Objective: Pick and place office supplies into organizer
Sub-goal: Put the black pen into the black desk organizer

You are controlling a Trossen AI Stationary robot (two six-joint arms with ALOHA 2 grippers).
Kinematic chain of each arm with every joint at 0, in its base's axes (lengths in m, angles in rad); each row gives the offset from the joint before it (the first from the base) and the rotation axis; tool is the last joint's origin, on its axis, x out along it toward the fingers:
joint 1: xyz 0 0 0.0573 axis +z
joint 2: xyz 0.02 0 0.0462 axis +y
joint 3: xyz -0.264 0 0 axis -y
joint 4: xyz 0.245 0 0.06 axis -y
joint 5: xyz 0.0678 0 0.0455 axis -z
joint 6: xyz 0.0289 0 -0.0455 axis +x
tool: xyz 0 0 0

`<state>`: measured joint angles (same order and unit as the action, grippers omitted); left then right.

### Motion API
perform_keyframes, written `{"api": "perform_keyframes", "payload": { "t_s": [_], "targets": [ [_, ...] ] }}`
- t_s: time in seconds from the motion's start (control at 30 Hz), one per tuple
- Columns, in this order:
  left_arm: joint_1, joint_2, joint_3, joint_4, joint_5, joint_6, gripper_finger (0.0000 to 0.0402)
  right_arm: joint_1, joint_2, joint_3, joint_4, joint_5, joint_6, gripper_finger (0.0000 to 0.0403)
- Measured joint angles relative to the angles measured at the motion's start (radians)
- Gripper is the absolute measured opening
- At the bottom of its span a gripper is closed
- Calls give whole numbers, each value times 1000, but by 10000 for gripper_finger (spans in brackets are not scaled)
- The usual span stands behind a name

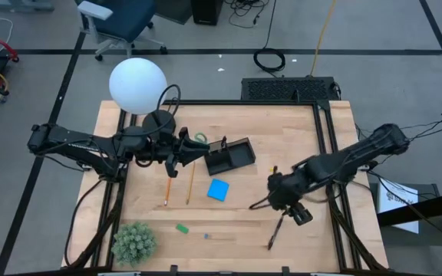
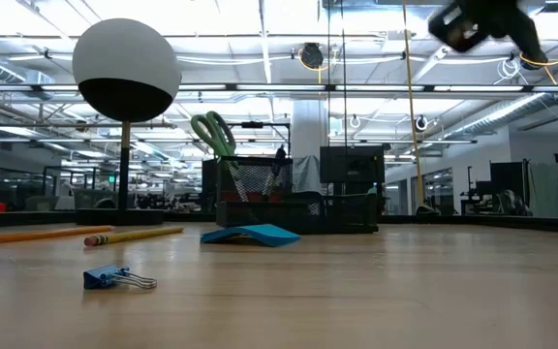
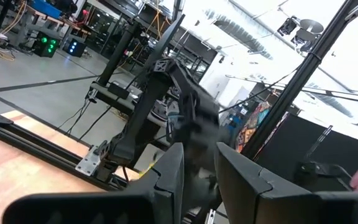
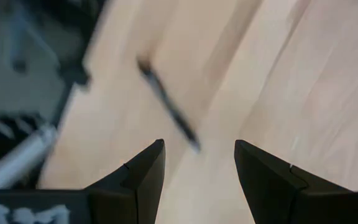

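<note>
Right gripper [image 1: 301, 213]: spread, empty, above pen [image 1: 275, 231], well right of organizer [image 1: 229, 156].
Left gripper [image 1: 186, 150]: nearly closed, holding nothing visible, beside organizer.
Risk: slim pen rolling away from closing fingers.

Grey floor [image 1: 44, 84] crossed by dark lines, a blue office chair [image 1: 121, 19], bright ceiling lights [image 2: 260, 44].

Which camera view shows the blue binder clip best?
The low view: the blue binder clip lies close and plain on the table. In the high view it is only a tiny blue speck. Neither wrist view shows it.
</note>
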<state>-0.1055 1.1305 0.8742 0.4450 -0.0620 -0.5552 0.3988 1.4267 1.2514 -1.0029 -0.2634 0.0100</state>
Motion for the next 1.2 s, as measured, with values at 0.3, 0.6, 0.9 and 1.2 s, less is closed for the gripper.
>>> {"api": "perform_keyframes", "payload": {
  "t_s": [0.3,0.6,0.9,1.2],
  "targets": [
    [0,0,0,0,0,0,88,73,209,59,-96,56,-137,183],
    [0,0,0,0,0,0,88,116,298,142,-11,166,-203,183],
    [0,0,0,0,0,0,88,182,305,125,71,213,-222,183],
    [0,0,0,0,0,1,88,224,248,-68,137,208,-184,183]
  ]
}}
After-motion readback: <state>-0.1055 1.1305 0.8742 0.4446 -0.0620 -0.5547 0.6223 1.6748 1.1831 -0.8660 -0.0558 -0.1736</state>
